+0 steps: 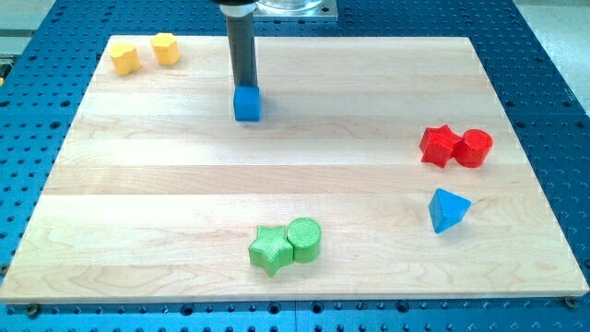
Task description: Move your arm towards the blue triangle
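The blue triangle (448, 210) lies on the wooden board (166, 175) at the view's right, below the red blocks. My tip (245, 88) stands at the view's upper middle, touching the top edge of a blue cube (247, 104). The tip is far to the left of and above the blue triangle.
A red star (437, 146) and a red cylinder (474, 148) touch each other at the right. A green star (270, 249) and a green cylinder (304, 239) touch at the bottom middle. Two yellow blocks (125, 58) (166, 48) sit at the top left.
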Tool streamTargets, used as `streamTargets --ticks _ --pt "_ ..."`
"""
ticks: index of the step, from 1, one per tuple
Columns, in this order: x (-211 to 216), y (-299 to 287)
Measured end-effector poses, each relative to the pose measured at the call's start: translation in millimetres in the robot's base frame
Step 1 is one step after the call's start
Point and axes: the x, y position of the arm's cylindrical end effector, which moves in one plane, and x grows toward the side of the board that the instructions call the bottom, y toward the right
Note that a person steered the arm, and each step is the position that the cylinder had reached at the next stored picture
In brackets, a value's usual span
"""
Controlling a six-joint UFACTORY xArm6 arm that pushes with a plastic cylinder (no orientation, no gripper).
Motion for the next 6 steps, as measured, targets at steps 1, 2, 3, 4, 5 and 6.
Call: streamTargets --ticks 1,2,3,4,5,6 --pt "48.9 25.8" --pt "45.3 42.2" --pt "37.9 69.8" --pt "97.7 117.9" --pt "168.0 169.7" --pt "214.7 210.6"
